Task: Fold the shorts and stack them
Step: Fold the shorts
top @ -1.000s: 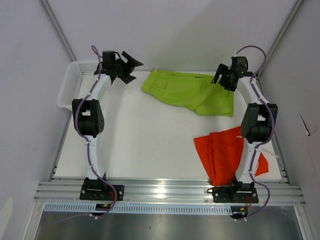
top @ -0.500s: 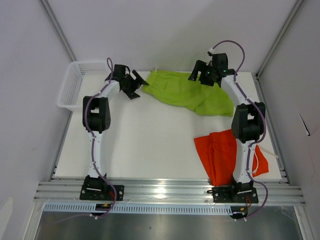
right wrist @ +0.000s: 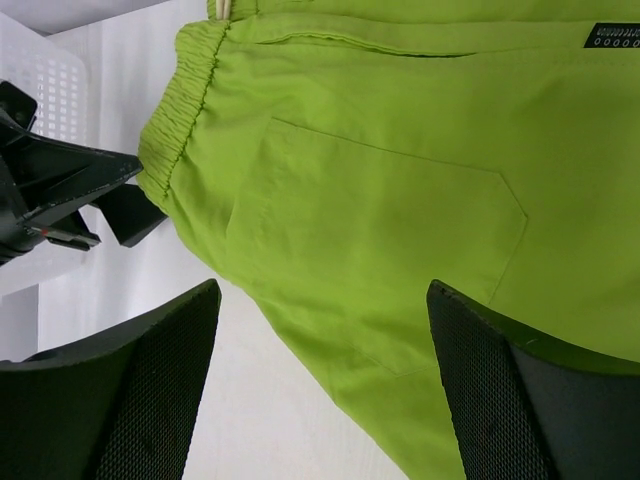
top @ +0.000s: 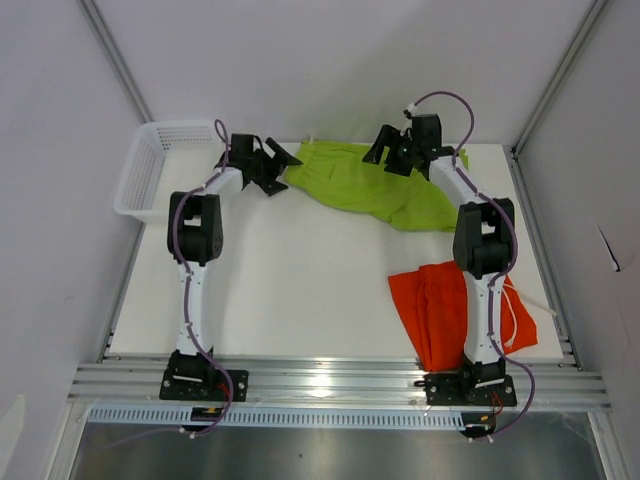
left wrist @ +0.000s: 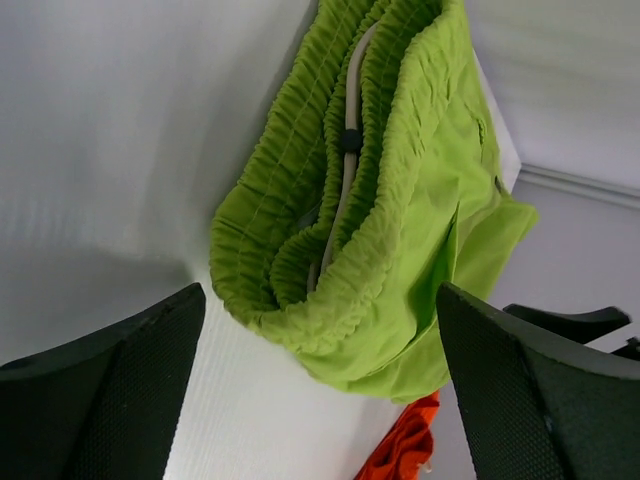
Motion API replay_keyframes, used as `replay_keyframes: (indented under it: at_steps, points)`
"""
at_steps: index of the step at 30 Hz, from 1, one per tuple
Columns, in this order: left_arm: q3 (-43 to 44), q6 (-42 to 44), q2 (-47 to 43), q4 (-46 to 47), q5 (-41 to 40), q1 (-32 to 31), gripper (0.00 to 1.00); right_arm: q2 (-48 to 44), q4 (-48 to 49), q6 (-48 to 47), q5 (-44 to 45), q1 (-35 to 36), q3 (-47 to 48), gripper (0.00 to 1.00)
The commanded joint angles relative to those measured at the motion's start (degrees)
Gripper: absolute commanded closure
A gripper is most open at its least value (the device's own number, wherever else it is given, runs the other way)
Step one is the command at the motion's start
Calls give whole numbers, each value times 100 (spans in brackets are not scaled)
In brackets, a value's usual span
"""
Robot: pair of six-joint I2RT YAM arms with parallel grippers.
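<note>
Top view, lime green shorts (top: 375, 188): spread at the far side of the bench (top: 300, 270), between both hands.
Top view, orange shorts (top: 440, 310): near the right arm's base, apart from the green pair.
Top view, left hand (top: 283, 170): just beside the green waistband, near the white basket (top: 140, 170).
Top view, right hand (top: 388, 158): above the green fabric.
Left wrist view: fingers (left wrist: 110, 390) spread wide, holding nothing; white drawstring (left wrist: 345, 170) ahead.
Right wrist view: wide open, empty, over the green shorts; dark hem logo (right wrist: 612, 37) at the top corner.

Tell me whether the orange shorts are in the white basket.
No, the orange shorts lie on the table at the near right, apart from the white mesh basket at the far left.
</note>
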Motion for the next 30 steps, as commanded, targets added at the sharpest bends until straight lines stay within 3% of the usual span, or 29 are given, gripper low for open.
replay_keyframes:
  at_steps: [1, 9, 10, 12, 16, 20, 25, 30]
  points:
    - [-33, -535, 211, 553, -94, -149, 5, -276, 510, 113, -55, -12, -283, 14]
    - [-587, -1107, 35, 1028, -1052, -404, 25, -1023, 1002, 157, -37, -83, -1461, 14]
    - [-482, -1143, 79, 958, -1148, -413, 38, -1094, 1020, 157, -37, -92, -1549, 14]
    - [-411, -1178, 149, 905, -1228, -439, 50, -1340, 1081, 105, -28, -118, -1742, 14]
    - [-323, -1134, 185, 817, -1412, -457, 98, -1840, 1204, 43, 42, -118, -2470, 14]
    - [-682, -1020, -122, 1053, -1448, -457, 100, -2385, 1301, -45, 138, -135, -3138, 14]
    - [-1886, -547, -1026, 1573, -1377, -422, 100, -2991, 915, -220, 314, -232, -3588, 14]
    - [-3825, -89, -2615, 1643, -1579, -203, 100, -3353, 573, -370, 367, -486, -3974, 14]
